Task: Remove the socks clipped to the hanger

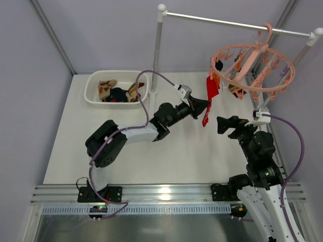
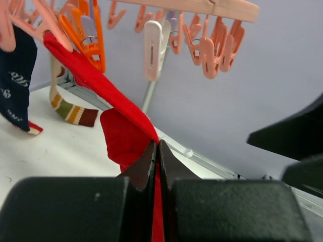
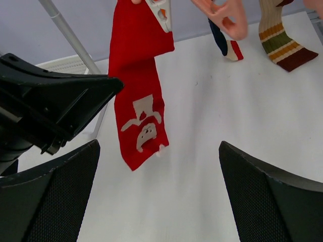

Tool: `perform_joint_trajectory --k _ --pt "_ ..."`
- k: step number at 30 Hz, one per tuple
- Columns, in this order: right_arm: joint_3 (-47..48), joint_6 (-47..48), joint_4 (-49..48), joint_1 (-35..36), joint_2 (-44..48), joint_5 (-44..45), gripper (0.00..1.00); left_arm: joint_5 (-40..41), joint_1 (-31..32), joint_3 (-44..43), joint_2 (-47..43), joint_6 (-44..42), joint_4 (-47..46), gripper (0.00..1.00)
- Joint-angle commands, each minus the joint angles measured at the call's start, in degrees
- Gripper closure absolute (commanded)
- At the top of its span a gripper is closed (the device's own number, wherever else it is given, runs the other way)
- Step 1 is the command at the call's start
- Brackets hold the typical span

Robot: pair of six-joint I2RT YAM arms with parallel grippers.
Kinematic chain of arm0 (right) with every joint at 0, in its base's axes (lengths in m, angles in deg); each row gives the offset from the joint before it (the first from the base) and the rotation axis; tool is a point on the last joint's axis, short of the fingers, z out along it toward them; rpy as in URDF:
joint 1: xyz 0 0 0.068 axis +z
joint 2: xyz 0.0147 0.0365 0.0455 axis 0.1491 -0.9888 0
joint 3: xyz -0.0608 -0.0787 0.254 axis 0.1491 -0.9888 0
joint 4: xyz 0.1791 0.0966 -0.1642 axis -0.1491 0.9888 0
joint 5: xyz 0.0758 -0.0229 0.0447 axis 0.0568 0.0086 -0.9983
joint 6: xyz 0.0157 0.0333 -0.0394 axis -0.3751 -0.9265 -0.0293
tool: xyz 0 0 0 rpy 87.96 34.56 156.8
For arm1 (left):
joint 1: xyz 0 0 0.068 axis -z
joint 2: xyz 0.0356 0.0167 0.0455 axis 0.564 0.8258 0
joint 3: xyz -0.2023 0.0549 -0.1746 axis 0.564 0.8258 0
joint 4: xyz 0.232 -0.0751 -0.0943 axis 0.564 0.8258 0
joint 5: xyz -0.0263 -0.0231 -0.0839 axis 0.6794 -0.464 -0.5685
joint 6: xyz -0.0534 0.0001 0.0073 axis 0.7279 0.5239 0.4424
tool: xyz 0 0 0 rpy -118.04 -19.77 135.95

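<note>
I'm looking at a white tabletop [image 1: 186,156]. At its far left sits a white basket [image 1: 90,96] with a few socks [image 1: 117,94] piled inside. Just to the right of the basket stands a white rail post [image 1: 157,55].

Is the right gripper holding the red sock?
No, the right gripper stands wide open short of the red sock, which the shut left gripper pinches.

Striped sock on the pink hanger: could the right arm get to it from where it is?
Probably yes. The right gripper is open, and the striped sock hangs ahead with nothing in between. The red sock, pinched in the left gripper, hangs off to one side.
</note>
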Motion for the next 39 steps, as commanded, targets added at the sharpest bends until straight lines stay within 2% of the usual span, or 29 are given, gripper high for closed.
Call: perform_joint_trajectory --k 1,7,15,24,32,39 --pt "0.42 -0.31 -0.48 -0.21 1.38 -0.55 0.0 -0.15 1.64 2.67 -6.09 -3.13 2.65 1.0" --pt "3.5 -1.28 -1.36 -0.12 0.77 -3.98 0.0 1.08 5.59 5.22 -14.0 -8.23 12.15 1.0" --pt "13.68 -1.89 -0.75 -0.12 -3.97 -10.39 0.01 7.49 12.09 5.84 -21.65 -14.72 26.11 1.0" --pt "20.37 -3.74 -0.48 0.14 -9.95 -15.23 0.0 12.06 17.81 4.96 -24.64 -15.44 32.46 1.0" --pt "25.37 -2.86 3.99 0.49 -13.64 -11.46 0.0 13.91 21.15 1.36 -24.47 -16.14 38.69 1.0" --pt "29.69 -0.31 11.29 1.02 -16.63 -2.24 0.02 16.99 23.53 -3.3 -21.75 -19.13 44.05 1.0"
